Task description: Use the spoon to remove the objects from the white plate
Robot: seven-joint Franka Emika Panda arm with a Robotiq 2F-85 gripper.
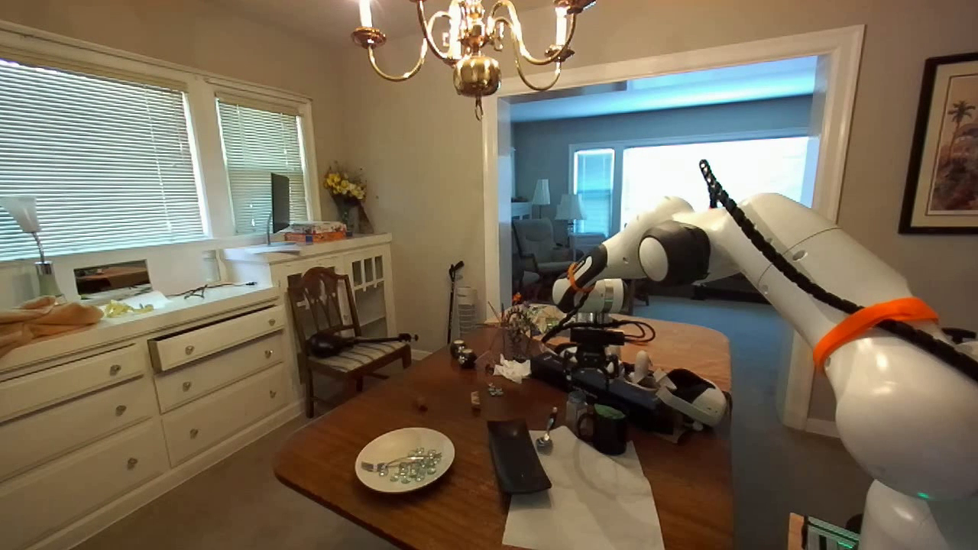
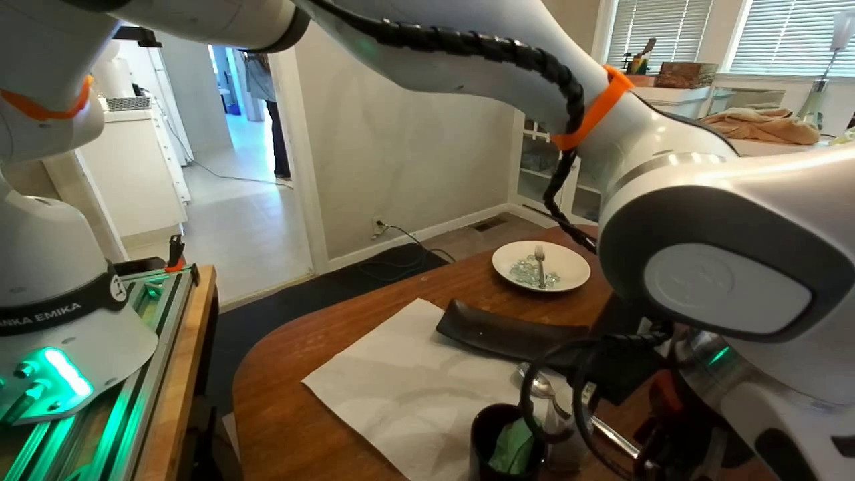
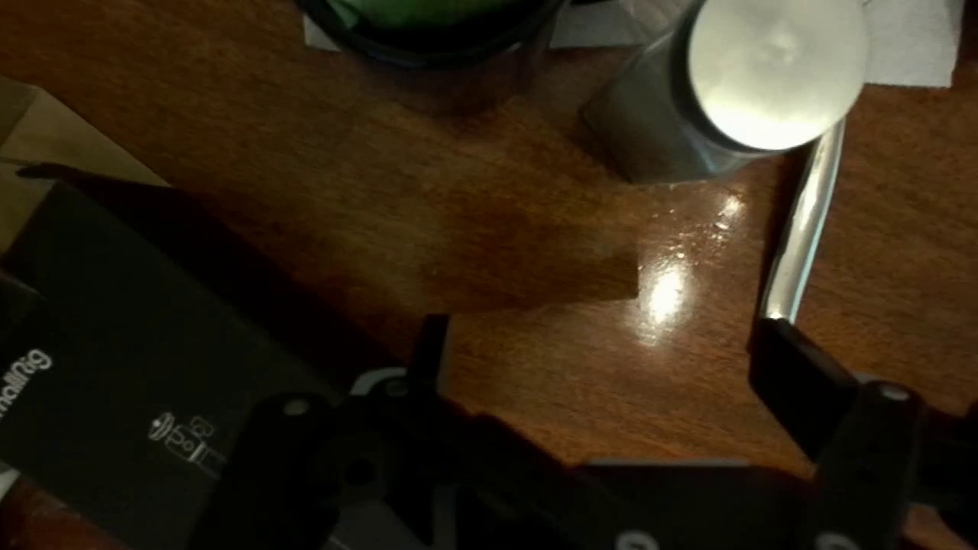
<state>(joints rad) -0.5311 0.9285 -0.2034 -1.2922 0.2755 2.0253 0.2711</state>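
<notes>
- White plate (image 1: 386,445), far left in an exterior view: clear greenish glass pieces (image 1: 422,467) and a fork (image 1: 374,467) sit on it. Not its turn yet.
- Black tray (image 1: 519,457) next: carry high over it later.
- Spoon (image 1: 544,442): bowl on the paper sheet (image 1: 584,500), handle (image 3: 807,219) on bare table (image 3: 367,145) past the jar (image 3: 737,84). Take it by the handle, not the bowl.
- Jar near the handle: drop straight down, no low sideways sweep, it could tip.
- Gripper (image 3: 603,336): fingers spread, nothing between. One finger overlaps the handle end in the wrist view; contact unclear. Centre the handle between both, get low, then pinch.
- Mug (image 1: 610,431), rightmost of these: shift toward the handle and it shouldn't get in the way.
</notes>
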